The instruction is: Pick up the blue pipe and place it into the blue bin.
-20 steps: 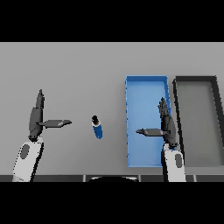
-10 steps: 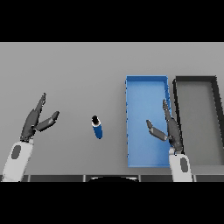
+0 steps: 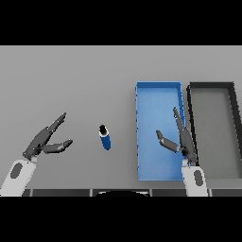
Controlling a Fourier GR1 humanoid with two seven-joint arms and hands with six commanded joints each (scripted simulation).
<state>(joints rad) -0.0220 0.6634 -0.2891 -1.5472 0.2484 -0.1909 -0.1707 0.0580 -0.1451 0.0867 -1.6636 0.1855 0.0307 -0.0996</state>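
The left hand [image 3: 45, 142] has been lowered and tilted inward, fingers spread, seemingly readied for a reach. The blue pipe [image 3: 105, 138] lies ungrasped on the grey table [image 3: 71, 85], left of the blue bin [image 3: 158, 90]. The right hand [image 3: 182, 139], fingers apart, is held over the bin.

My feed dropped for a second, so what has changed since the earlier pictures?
The left robot hand has swung slightly down, tilting inward toward the pipe so its fingers point up and right. The right robot hand has slipped slightly lower over the blue bin, thumb still out to the left. Both are open; nothing was grasped or let go. The pipe, blue bin and dark bin stayed put.
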